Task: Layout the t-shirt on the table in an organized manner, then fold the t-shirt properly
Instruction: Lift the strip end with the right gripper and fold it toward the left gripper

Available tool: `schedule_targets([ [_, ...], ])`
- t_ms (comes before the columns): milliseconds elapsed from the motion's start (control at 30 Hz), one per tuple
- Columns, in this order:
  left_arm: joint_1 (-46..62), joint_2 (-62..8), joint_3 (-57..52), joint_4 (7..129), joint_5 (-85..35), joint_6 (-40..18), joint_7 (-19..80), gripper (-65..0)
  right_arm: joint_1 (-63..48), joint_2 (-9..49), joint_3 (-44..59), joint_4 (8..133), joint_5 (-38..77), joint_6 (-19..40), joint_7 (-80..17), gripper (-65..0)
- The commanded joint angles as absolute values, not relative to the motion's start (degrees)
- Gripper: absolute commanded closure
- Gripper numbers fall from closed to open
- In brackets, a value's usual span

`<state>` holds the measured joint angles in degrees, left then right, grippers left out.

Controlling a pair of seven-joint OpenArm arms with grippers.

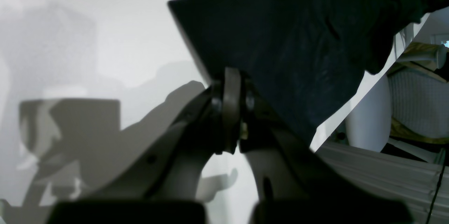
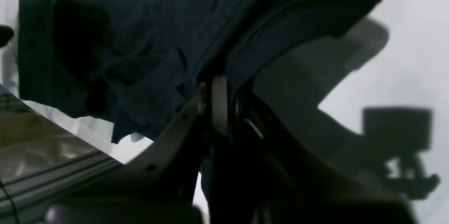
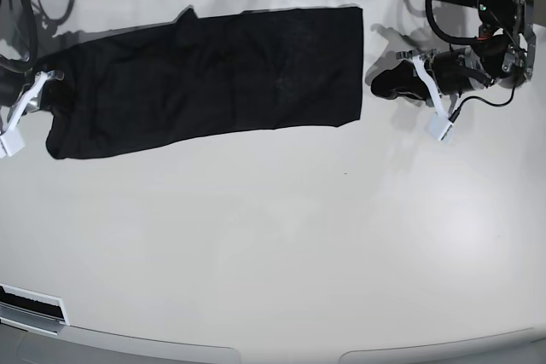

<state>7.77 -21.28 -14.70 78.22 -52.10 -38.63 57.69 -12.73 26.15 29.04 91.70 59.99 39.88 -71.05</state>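
**K:** At the tips first: right claw (image 2: 219, 87) is pressed together with a raised fold of the black soft-fabric t-shirt (image 3: 213, 74) pinched in it. Left claw (image 1: 231, 87) is also pressed together, and as far as I can tell there's nothing in it.

**M:** Where's the garment?

**K:** On the glossy white table (image 3: 273, 245), far half. It lies as one long flat band running across, right claw at one end, left claw just off the other.

**M:** Progress?

**K:** My read is that layout is basically done. The band is narrow with straight edges and no sleeves stick out, so I'd guess a lengthwise fold is in already. The crosswise folds aren't done, since it's full length. The end by the right claw looks bunched and needs smoothing or lifting over.

**M:** Do the views agree?

**K:** They complement each other. Only the base view shows the whole outline, plus a strip of bare table between the left claw and the shirt's square end. The left wrist view alone misleads here, because cloth sits right behind the shut tips and looks gripped. The right wrist view shows the actual pinch and a rumpled sleeve opening beyond it. From the base view that end is just a dark blob.
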Motion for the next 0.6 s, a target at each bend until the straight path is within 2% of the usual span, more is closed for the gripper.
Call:
schedule_targets([
  [0, 7.2, -22.1, -15.1, 79.0, -53.5, -39.2, 57.0, 0.0, -12.3, 27.4, 30.2, 94.6, 61.5, 40.0, -70.6, 0.0],
  [167, 7.2, -22.1, -15.1, 79.0, -52.9, -39.2, 57.0, 0.0, -16.1, 27.2, 31.3, 106.3, 69.2, 40.0, -70.7, 0.0],
  [233, 7.2, -22.1, -15.1, 79.0, -52.4, -39.2, 57.0, 0.0, -18.3, 25.2, 31.3, 112.0, 72.2, 40.0, -70.9, 0.0],
  [400, 6.6, -22.2, -15.1, 79.0, -52.1, -39.2, 57.0, 0.0, -21.7, 15.3, 31.1, 123.1, 75.4, 40.0, -71.6, 0.0],
  [567, 4.9, -22.4, -15.1, 79.0, -52.1, -39.2, 57.0, 0.0, -21.7, 5.4, 29.3, 126.7, 77.8, 40.0, -72.2, 0.0],
])
